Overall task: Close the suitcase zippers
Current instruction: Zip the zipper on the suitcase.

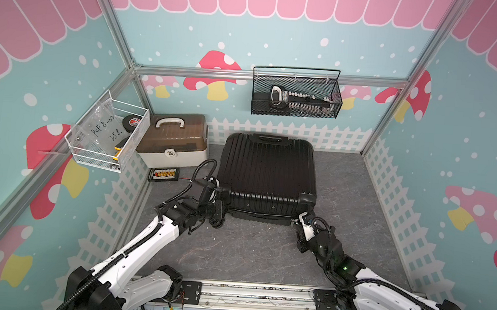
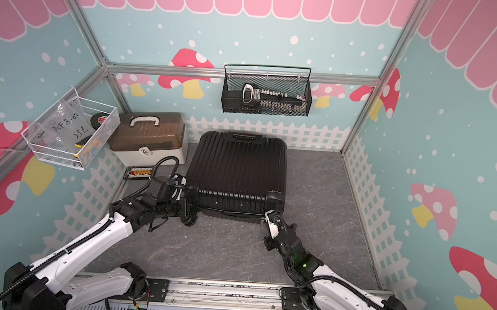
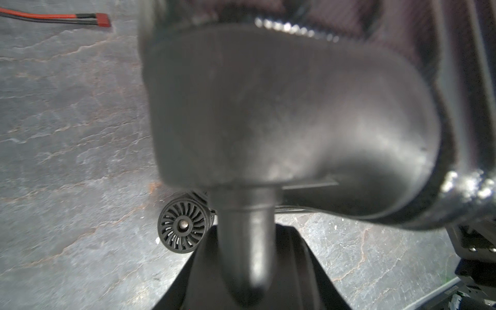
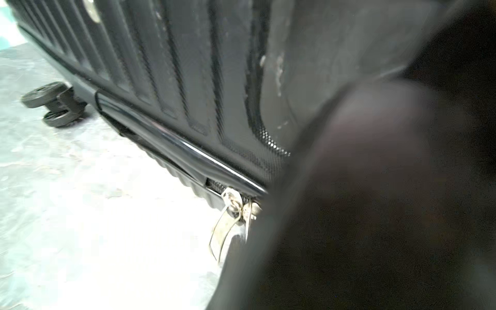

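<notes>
Right wrist view: two zipper pulls on one suitcase; right tool closed beside them; left tool partly open.

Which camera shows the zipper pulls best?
Right wrist: the two silver pulls hang close up at the suitcase seam. Both top views show the whole suitcase, but the pulls are too small to make out. Left wrist shows a wheel and its mount, but no pulls.

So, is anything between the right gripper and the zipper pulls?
Nothing visible does. The zipper pulls hang from the suitcase seam right beside the shut right gripper; contact can't be told.
</notes>
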`<state>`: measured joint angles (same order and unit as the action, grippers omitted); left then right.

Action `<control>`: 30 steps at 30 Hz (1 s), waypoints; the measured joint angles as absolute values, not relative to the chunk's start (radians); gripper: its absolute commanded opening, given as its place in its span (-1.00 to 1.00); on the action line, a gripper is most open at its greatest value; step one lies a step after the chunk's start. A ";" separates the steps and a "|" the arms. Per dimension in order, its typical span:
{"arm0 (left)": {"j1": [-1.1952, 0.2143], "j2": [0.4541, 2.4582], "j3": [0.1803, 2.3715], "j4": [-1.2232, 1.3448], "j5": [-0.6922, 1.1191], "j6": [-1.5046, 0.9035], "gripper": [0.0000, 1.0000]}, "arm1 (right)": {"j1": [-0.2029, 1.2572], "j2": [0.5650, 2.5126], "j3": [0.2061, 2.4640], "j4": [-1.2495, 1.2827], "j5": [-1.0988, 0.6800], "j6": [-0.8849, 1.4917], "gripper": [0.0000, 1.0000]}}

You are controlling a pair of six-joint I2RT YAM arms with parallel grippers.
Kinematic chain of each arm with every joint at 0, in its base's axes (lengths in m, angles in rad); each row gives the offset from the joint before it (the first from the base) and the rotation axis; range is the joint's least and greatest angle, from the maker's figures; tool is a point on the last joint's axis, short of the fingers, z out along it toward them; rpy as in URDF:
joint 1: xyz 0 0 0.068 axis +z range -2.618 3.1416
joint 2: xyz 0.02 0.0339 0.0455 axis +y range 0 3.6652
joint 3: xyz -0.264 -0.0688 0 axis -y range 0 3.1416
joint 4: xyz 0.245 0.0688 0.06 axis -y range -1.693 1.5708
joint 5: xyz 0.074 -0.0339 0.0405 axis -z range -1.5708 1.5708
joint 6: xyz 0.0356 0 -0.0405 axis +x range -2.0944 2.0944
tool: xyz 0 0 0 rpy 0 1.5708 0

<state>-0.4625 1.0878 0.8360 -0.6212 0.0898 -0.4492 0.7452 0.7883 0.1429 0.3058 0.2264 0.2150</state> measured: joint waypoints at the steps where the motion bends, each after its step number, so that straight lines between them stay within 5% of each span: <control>1: -0.466 1.092 0.837 -0.615 0.091 -0.450 -0.31 | 0.745 0.787 0.143 0.302 0.236 0.215 -1.00; 17: -0.489 1.104 0.837 -0.590 0.123 -0.461 -0.18 | 0.748 0.752 0.143 0.247 0.324 0.215 -1.00; 25: -0.521 1.121 0.846 -0.612 0.139 -0.408 0.15 | 0.753 0.729 0.143 0.223 0.350 0.215 -0.91; 30: -0.538 1.129 0.846 -0.640 0.155 -0.377 0.40 | 0.754 0.706 0.143 0.204 0.357 0.216 -0.66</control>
<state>-0.5381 1.1290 0.8459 -0.6395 0.1551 -0.3775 0.7536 0.7055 0.1432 0.2039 0.3573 0.2161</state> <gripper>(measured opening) 0.656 0.113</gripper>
